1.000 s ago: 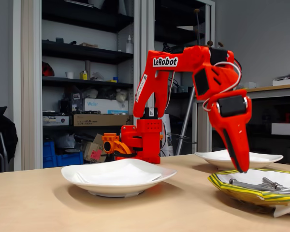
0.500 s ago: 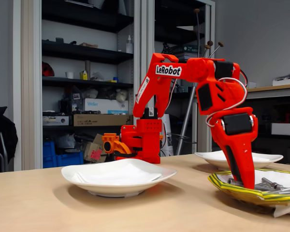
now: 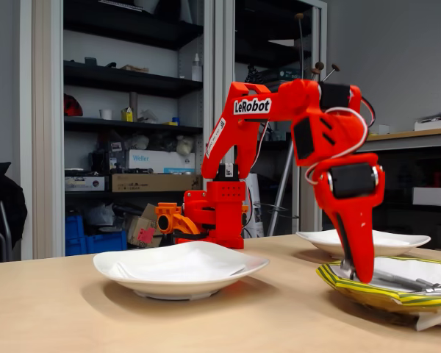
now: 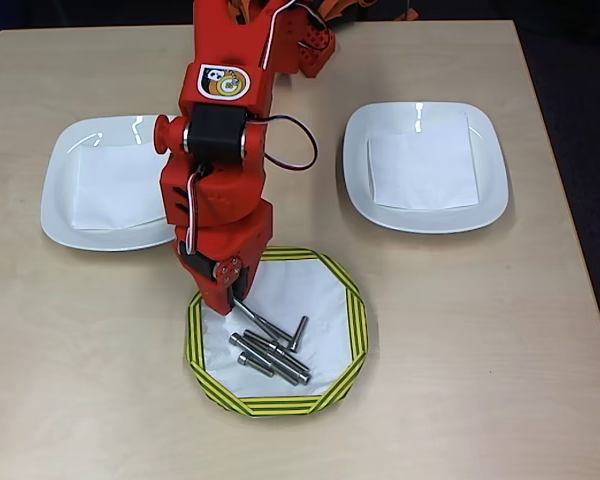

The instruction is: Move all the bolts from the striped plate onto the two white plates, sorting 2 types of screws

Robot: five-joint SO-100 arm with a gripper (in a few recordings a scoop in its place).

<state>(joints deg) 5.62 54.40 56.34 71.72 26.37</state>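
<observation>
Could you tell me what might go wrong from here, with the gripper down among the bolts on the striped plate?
The bolts lie bunched and overlapping, so the gripper may grab two at once or nudge the pile. One long bolt seems caught between the fingers near its end, so it could swing or slip when lifted. The striped plate may shift under the push.

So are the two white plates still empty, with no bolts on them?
Yes, empty of bolts: each white plate holds only a white paper square, while the bolts lie on the striped plate.

A workshop; cluttered storage shelves (image 3: 125, 95) behind the table (image 3: 73, 309).
</observation>
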